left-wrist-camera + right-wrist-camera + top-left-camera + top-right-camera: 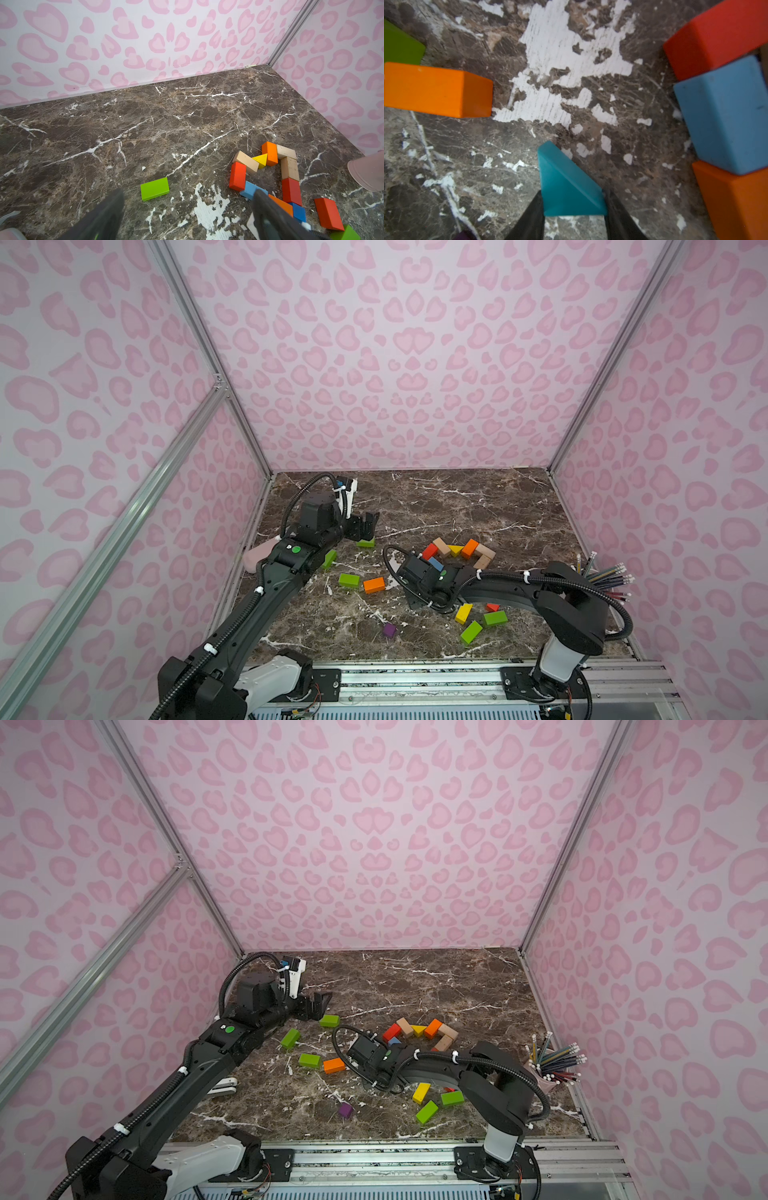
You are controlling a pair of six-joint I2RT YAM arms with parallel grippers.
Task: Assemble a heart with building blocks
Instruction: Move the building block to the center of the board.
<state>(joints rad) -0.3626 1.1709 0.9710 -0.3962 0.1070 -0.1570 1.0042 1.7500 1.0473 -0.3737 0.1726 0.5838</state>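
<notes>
The right hand point(573, 195) is seen clamped on a teal wedge point(566, 182), with a finger pressed to each side, low over the worktop point(467, 145). Whether the wedge is lifted clear cannot be told. Close beside the hand, a red block point(716, 35), a blue block point(724, 116) and an orange block point(737, 199) are set touching in a row, as part of the heart outline point(289, 168). On the opposite side, a loose orange brick point(438, 89) is left lying. Farther off, the left hand point(188, 194) is held wide apart and empty, with a green brick point(154, 188) just ahead of it. If a sloped face is borne on, the wedge may be squeezed out of the grip. The laid row could also be knocked out of line if the wedge is brought in too low.
</notes>
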